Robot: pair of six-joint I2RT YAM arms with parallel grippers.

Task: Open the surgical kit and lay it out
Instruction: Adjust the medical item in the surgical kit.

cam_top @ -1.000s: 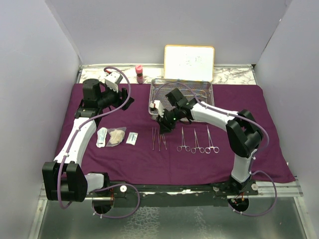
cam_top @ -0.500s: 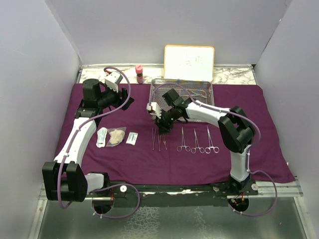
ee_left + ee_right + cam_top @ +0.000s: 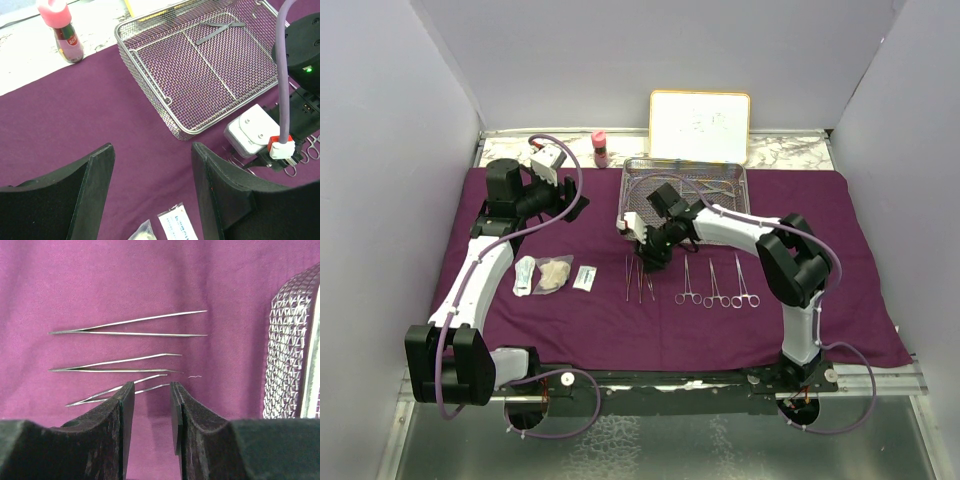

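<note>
The purple cloth (image 3: 620, 330) lies spread out flat. The wire-mesh tray (image 3: 637, 178) stands at its far middle and still holds a few steel instruments (image 3: 712, 185). Three slim forceps (image 3: 638, 282) and three clamps (image 3: 716, 287) lie in a row on the cloth. Gauze (image 3: 556, 272) and white packets (image 3: 584, 278) lie to the left. My right gripper (image 3: 643, 260) hangs low over the forceps tips. In the right wrist view it (image 3: 152, 390) is slightly open and empty, with the nearest forceps (image 3: 120, 389) just past its fingertips. My left gripper (image 3: 574, 206) is wide open and empty above the cloth (image 3: 100, 115), left of the tray (image 3: 150, 92).
A pink-capped bottle (image 3: 599, 148) and a framed whiteboard (image 3: 700, 126) stand behind the cloth. White walls close in both sides. In the right wrist view the tray's wall (image 3: 290, 350) is close on the right.
My right gripper has moved from beside the tray's near left corner down and nearer, to the forceps tips. The left arm has not moved.
</note>
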